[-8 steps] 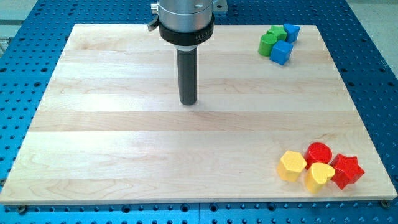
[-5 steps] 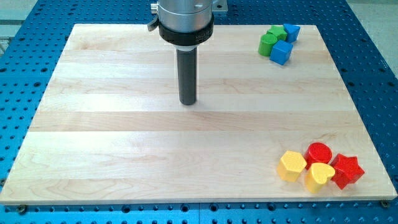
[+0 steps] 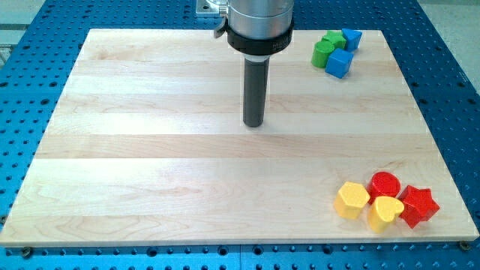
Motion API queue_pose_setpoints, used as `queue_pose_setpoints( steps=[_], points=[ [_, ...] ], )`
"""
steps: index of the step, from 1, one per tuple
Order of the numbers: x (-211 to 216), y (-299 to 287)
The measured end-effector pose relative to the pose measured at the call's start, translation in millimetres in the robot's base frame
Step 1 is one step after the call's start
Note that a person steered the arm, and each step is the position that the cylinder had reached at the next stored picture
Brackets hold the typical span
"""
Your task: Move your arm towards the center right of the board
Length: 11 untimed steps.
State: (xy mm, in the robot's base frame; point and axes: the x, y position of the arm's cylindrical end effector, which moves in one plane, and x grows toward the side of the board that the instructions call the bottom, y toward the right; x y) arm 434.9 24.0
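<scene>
My tip [image 3: 254, 124] rests on the wooden board [image 3: 150, 165] a little above its middle, slightly right of centre. It touches no block. At the view's top right sit two green blocks [image 3: 323, 52], a blue cube [image 3: 339, 63] and another blue block [image 3: 350, 38], bunched together, right of and above my tip. At the bottom right sit a yellow hexagonal block [image 3: 352, 199], a yellow heart block [image 3: 385, 213], a red round block [image 3: 385, 184] and a red star block [image 3: 418, 206].
The board lies on a blue perforated table [image 3: 30, 82]. The arm's metal and black collar [image 3: 259, 26] hangs over the board's top edge.
My tip has slid to the view's right by a short way, staying at about the same height on the board. The blocks have not moved.
</scene>
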Motion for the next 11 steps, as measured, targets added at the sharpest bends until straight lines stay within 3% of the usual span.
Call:
queue_pose_setpoints(
  steps=[1, 2, 4, 11],
  points=[
    [0, 10],
    [0, 95],
    [-31, 162],
    [-31, 185]
  ],
)
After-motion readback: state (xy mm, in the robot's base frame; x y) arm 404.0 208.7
